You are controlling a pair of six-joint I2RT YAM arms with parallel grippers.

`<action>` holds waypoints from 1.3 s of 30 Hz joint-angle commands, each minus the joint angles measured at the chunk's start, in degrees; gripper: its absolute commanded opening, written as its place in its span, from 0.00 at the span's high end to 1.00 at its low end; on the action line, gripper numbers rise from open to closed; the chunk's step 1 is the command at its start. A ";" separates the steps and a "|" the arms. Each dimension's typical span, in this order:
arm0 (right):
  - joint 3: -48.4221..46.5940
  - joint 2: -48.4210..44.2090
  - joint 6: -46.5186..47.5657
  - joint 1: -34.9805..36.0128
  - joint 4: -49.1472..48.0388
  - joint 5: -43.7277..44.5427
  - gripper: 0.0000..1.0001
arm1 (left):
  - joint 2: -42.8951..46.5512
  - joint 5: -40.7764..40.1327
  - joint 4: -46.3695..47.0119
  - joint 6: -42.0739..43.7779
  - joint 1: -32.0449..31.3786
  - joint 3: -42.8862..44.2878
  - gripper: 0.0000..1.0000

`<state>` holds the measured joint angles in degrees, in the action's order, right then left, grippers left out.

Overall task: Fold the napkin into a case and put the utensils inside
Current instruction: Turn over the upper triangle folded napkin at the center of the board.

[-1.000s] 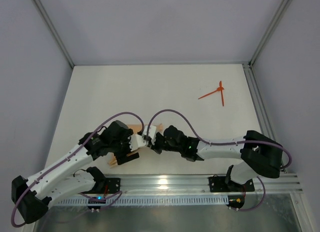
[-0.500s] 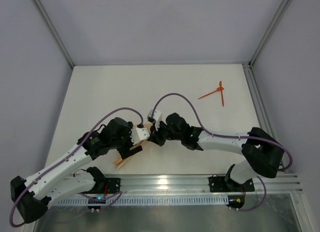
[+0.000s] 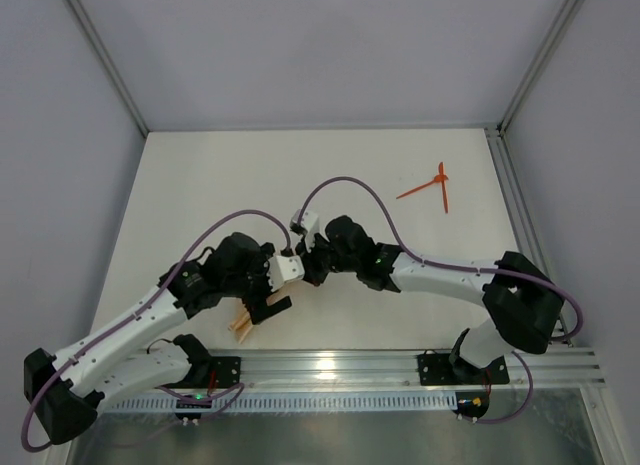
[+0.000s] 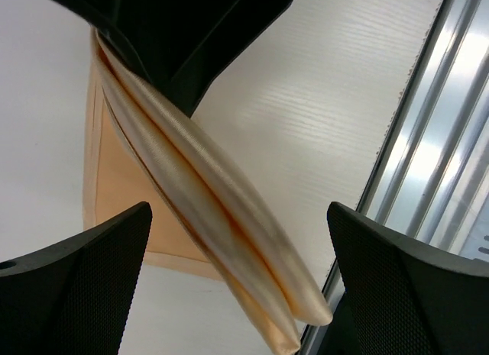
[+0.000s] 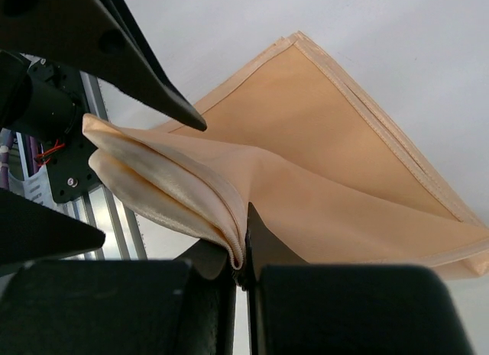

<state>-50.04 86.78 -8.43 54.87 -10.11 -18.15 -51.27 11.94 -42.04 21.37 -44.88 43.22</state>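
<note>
From above, both my grippers meet low on the table [image 3: 220, 185], near 6 o'clock. My left gripper [image 3: 280, 287] and my right gripper [image 3: 308, 261] sit nose to nose. The napkin [image 3: 243, 323] shows only as a peach strip poking out from under my left wrist toward 7 o'clock. The utensils [image 3: 432, 186] lie well apart from all this, up at 2 o'clock, the two orange-red sticks touching in a loose cross.

Through my left wrist camera, my left gripper [image 4: 238, 217] is spread wide, its fingers [image 4: 76, 294] at 7 and 5 o'clock, with nothing pressed between them. The napkin [image 4: 206, 195] runs as a glossy doubled fold from 11 o'clock down to 6, passing through the gap. Its upper end disappears into my black right gripper [image 4: 191, 27] at 12 o'clock. A flatter layer of the cloth lies on the table beneath, and the metal rail [image 4: 451, 141] runs along at 3 o'clock.

Through my right wrist camera, my right gripper [image 5: 243, 257] is closed tight, pinching the napkin's [image 5: 328, 156] folded edge at 6 o'clock. From the pinch the fold bulges toward 9 o'clock, between my left fingers [image 5: 114, 42]. The rest spreads flat toward 3 o'clock, with a hemmed corner at 1 o'clock.
</note>
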 commanded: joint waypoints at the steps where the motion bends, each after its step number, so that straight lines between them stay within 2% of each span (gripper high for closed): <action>1: -2.08 0.84 -2.38 -0.38 0.09 -0.48 0.97 | -0.15 6.16 2.22 -1.50 -0.20 4.06 0.01; 3: -2.25 1.19 -3.43 -0.47 0.00 -0.22 0.97 | -0.76 4.59 3.01 -1.50 -0.20 4.85 0.01; 8: -3.22 1.29 -6.24 -0.99 0.18 0.05 0.97 | -1.73 -8.51 7.94 -1.94 -0.64 1.52 0.01; 14: -5.06 1.72 -7.75 -1.61 1.84 0.31 0.97 | -0.68 -8.18 10.84 -0.54 -1.08 -4.54 0.05; 18: -6.30 2.25 -7.40 -1.70 3.43 1.19 0.97 | -1.47 -6.40 11.28 -0.27 -1.35 -5.17 0.04; 21: -5.60 1.20 -7.48 -1.96 3.52 1.71 0.97 | -0.77 -10.08 11.11 0.43 -1.35 -5.52 0.11; 24: -4.80 0.06 -7.31 -2.40 3.78 1.80 0.97 | 0.55 -14.74 9.26 2.10 -1.35 -6.39 0.30; 25: -4.54 -0.12 -7.31 -2.58 4.04 1.80 0.97 | 0.81 -15.37 8.56 3.06 -1.35 -6.66 0.39; 26: -4.36 -0.38 -7.13 -2.75 4.22 1.80 0.97 | 1.43 -15.63 6.73 3.42 -1.35 -7.27 0.43; 28: -4.27 -0.74 -6.96 -3.19 4.66 1.72 0.97 | 1.87 -15.11 4.52 3.86 -1.35 -7.89 0.46; 33: -4.36 -1.27 -6.25 -3.72 5.10 1.89 0.97 | 3.71 -17.65 -1.19 5.18 -1.35 -10.17 0.46; 39: -3.84 -1.97 -5.55 -4.16 6.07 1.72 0.97 | 6.26 -21.09 -7.52 5.79 -0.82 -7.19 0.51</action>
<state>-54.08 87.81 -14.76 51.13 -4.03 -16.78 -46.74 -6.50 -45.04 26.11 -46.00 33.41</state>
